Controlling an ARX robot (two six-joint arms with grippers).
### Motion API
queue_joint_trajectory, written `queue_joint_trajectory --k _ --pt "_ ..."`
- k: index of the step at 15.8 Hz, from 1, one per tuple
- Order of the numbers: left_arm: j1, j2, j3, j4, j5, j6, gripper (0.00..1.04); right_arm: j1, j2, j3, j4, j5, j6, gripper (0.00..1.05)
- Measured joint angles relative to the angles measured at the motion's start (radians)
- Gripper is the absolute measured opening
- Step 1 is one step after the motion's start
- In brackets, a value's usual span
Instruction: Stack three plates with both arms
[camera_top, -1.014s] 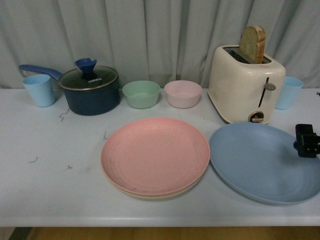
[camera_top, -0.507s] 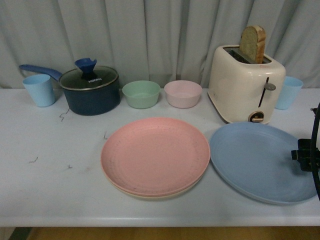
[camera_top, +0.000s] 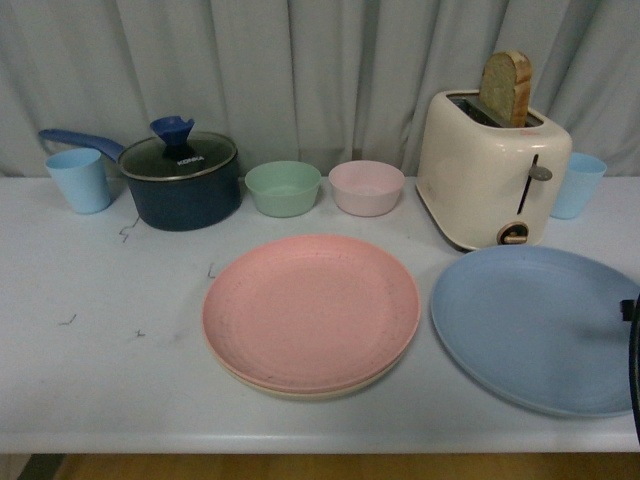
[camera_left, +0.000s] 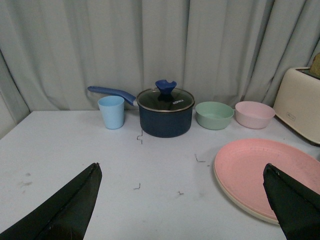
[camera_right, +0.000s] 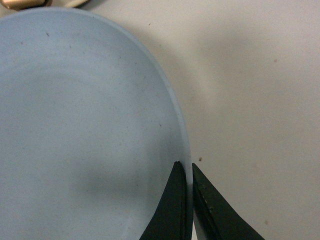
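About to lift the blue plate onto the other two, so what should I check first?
1. Right hand grips blue plate rim: ok, fingers shut across it.
2. Pink plate sits on cream plate: ok.
3. Left hand free: ok, open, holding nothing.
4. Blue plate apart from pink plate: ok, bare table between.
5. Blue plate clear of toaster: cannot tell, rim close to its base.
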Motion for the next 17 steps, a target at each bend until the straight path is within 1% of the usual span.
queue_joint_trajectory --k 2,4,5,6,8,10,11,12,13,16,17 --pt "0.0 0.0 0.0 0.0 0.0 0.0 0.98 -0.034 -0.108 -0.067 -0.026 -0.033 -0.001 0.03" --pt "0.0 0.0 0.0 0.0 0.0 0.0 0.98 -0.039 -0.241 -0.127 -0.087 -0.081 -0.003 0.03" --pt "0.0 0.0 0.0 0.0 0.0 0.0 0.98 -0.021 -0.307 -0.145 -0.114 -0.111 -0.002 0.03" --pt "0.0 0.0 0.0 0.0 0.0 0.0 0.98 0.019 -0.377 -0.148 -0.123 -0.151 0.018 0.03" --pt "0.0 0.0 0.0 0.0 0.0 0.0 0.98 0.111 -0.434 -0.135 -0.093 -0.182 0.086 0.03" --pt "0.0 0.0 0.0 -0.001 0.0 0.0 0.98 0.228 -0.356 -0.088 -0.053 -0.145 0.179 0.03" --pt "0.0 0.0 0.0 0.0 0.0 0.0 0.98 0.27 -0.299 -0.056 -0.042 -0.123 0.22 0.03" --pt "0.0 0.0 0.0 -0.001 0.0 0.0 0.98 0.334 -0.197 0.012 -0.037 -0.078 0.297 0.03" --pt "0.0 0.0 0.0 0.0 0.0 0.0 0.98 0.372 -0.132 0.077 -0.038 -0.051 0.364 0.03" --pt "0.0 0.0 0.0 0.0 0.0 0.0 0.98 0.407 -0.075 0.146 -0.055 -0.018 0.414 0.03" --pt "0.0 0.0 0.0 0.0 0.0 0.0 0.98 0.431 -0.039 0.174 -0.061 0.002 0.423 0.03"
